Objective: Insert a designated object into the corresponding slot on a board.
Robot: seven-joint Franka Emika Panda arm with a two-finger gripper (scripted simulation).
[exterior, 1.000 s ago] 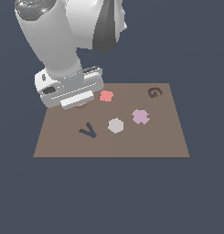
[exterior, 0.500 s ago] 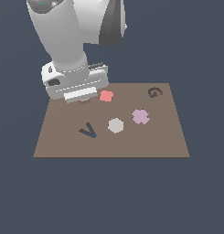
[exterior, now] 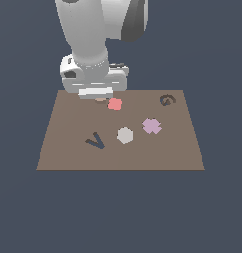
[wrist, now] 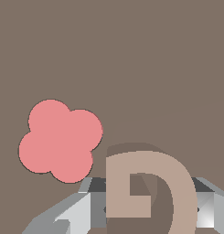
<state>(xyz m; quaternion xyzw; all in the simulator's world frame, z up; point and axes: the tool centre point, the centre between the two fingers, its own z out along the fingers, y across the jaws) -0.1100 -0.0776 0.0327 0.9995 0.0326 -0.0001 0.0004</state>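
Tan G block (wrist: 150,192) between tool (exterior: 96,96) fingers, beside pink shape (wrist: 59,140).

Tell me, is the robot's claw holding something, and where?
Yes, it seems so: the claw grips the small flat tan G-shaped block at its lower part, above the brown board.

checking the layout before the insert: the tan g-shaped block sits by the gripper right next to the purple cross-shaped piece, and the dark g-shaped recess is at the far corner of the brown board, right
Not quite: the tan G-shaped block sits at the gripper next to the pink-red four-lobed piece, as the wrist view shows. The purple cross-shaped piece lies apart, mid-board. The dark G-shaped recess is indeed at the brown board's far corner.
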